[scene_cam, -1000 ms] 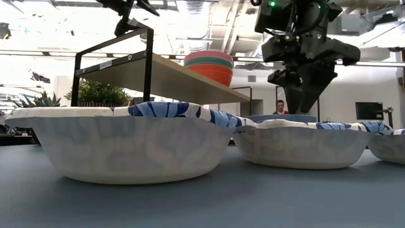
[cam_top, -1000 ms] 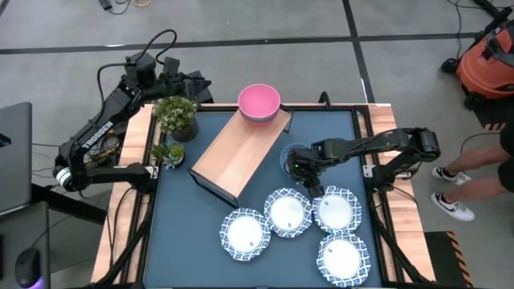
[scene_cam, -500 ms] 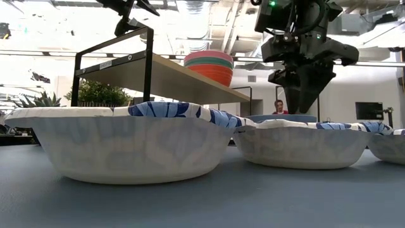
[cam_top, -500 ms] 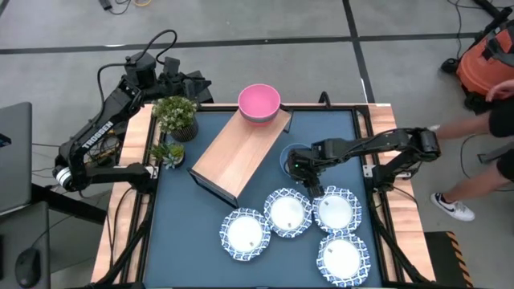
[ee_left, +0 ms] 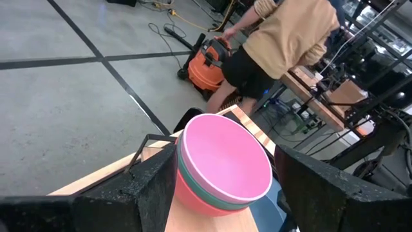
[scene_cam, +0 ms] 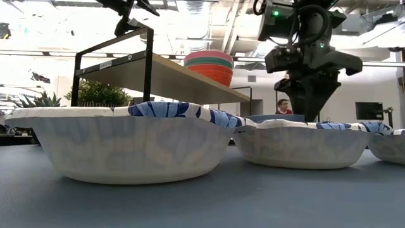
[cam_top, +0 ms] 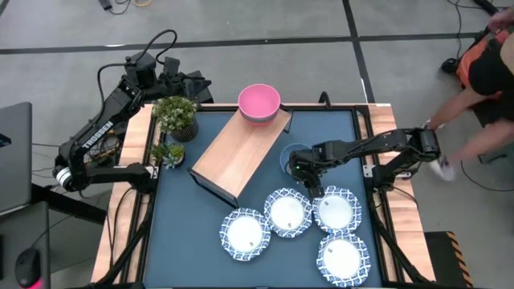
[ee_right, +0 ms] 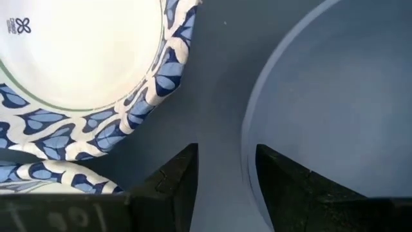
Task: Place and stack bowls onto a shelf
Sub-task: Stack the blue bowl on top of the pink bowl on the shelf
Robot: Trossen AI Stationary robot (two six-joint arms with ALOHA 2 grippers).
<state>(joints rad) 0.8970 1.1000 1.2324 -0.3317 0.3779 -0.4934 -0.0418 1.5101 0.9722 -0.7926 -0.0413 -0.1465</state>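
Bowls are found in three places: a stack with the pink bowl (cam_top: 259,102) on top at the far end of the shelf (cam_top: 237,152), a light blue bowl (cam_top: 294,157) on the dark worktop (cam_top: 193,233) just right of the shelf, and four white patterned bowls (cam_top: 290,212) clustered toward the near edge. The right gripper (cam_top: 306,178) is lowered at the near rim of the light blue bowl, with the nearest white bowl close beside it. In the right wrist view, its fingers (ee_right: 174,177) are seen parted, set either side of the blue rim (ee_right: 254,138) without being closed on it. The left gripper (ee_left: 219,193) is held high beyond the far left corner, its fingers wide apart and empty, with the pink stack seen between them farther off. Two potted plants (cam_top: 175,115) stand at the far left edge beside the shelf. The stacked colours under the pink bowl (scene_cam: 209,66) are shown by the left wrist view and the low view; in the latter the white bowls (scene_cam: 120,142) block most of the worktop. A person (cam_top: 482,56) is seen past the far right corner.
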